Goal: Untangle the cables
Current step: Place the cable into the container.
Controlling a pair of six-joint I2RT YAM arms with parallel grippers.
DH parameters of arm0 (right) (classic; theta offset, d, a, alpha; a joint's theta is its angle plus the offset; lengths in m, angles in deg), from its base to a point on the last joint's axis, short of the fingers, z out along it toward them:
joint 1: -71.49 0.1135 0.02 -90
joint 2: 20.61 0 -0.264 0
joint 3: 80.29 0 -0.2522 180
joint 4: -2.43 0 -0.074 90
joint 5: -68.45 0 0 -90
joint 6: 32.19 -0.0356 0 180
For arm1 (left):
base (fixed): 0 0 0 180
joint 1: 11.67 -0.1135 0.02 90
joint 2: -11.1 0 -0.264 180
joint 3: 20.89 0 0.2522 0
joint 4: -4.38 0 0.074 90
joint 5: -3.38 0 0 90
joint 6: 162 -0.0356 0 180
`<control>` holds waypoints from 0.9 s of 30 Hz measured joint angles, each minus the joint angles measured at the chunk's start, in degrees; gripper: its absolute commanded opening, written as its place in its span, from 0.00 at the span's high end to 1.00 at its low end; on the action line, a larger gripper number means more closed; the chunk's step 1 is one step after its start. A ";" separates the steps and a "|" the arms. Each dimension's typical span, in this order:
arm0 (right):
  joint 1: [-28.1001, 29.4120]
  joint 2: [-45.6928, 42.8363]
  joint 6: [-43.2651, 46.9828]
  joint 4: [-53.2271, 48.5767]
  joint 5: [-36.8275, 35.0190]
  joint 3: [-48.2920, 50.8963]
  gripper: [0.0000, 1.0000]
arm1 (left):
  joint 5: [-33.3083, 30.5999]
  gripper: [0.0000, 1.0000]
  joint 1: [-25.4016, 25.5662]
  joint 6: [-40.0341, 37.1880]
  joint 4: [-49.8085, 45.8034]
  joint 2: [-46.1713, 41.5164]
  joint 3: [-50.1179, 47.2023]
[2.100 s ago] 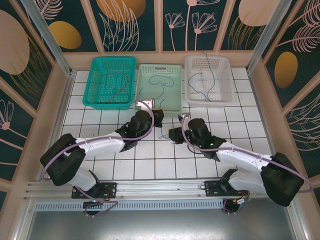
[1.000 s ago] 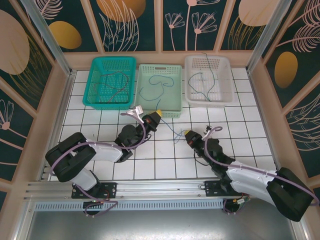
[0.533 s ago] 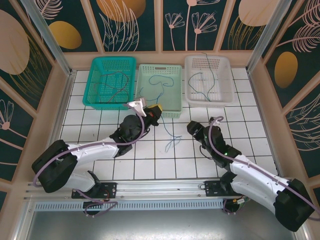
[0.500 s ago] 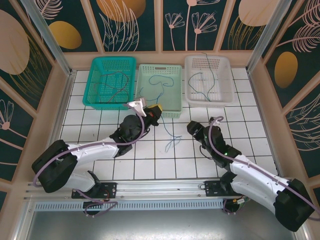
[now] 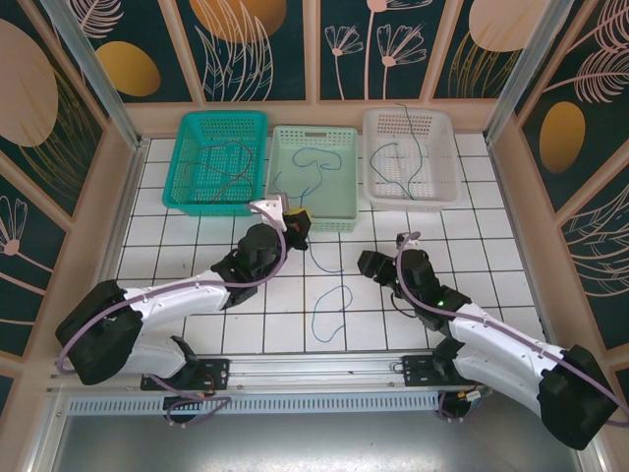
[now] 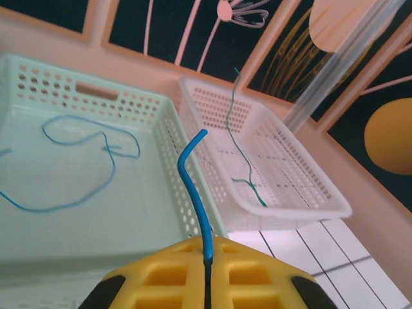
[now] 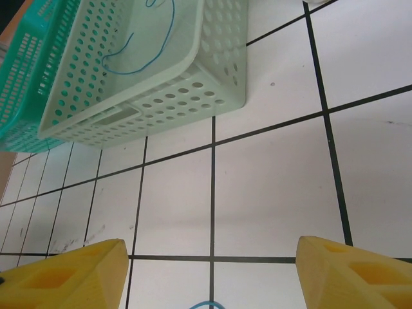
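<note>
Jaws of the left gripper (image 5: 301, 222) are pressed together on a thin blue wire (image 6: 193, 193), whose free end curves up out of the yellow pads (image 6: 161, 277) in the left wrist view. From above, this gripper sits at the near wall of the pale green perforated plastic basket (image 5: 352, 177). The held wire runs down onto the white tiled bench (image 5: 472, 246), where another blue wire lies in a loose loop between the two arms.

The right gripper (image 5: 366, 264) has its jaws spread wide with nothing in them (bare tile lies between the yellow fingers, with a sliver of blue wire at the lower edge of its wrist view). It hovers over the bench just right of the loop.

A third blue wire (image 6: 113, 172) lies curled inside the pale green basket. A dark brownish wire (image 5: 236, 155) rests in the teal perforated basket (image 5: 224, 116) on the left. A thin green wire (image 6: 230, 122) sits in the white perforated basket (image 5: 408, 116) on the right, one end poking above its far rim.
</note>
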 measured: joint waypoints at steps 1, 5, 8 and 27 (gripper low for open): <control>0.00 0.39 0.00 0.15 0.07 0.00 0.30 | -0.02 0.91 -0.94 -0.72 -0.57 0.13 1.18; 0.00 3.58 0.28 0.35 1.03 -0.15 0.33 | 1.57 0.90 -7.13 -3.43 -2.12 3.82 8.59; 0.02 6.19 0.76 -0.35 1.57 -0.90 0.34 | 4.87 0.90 -12.11 -5.09 -5.07 10.75 18.25; 1.40 12.61 7.56 -7.63 4.90 -7.21 0.49 | 18.95 0.02 -18.03 -7.54 -22.40 28.85 32.48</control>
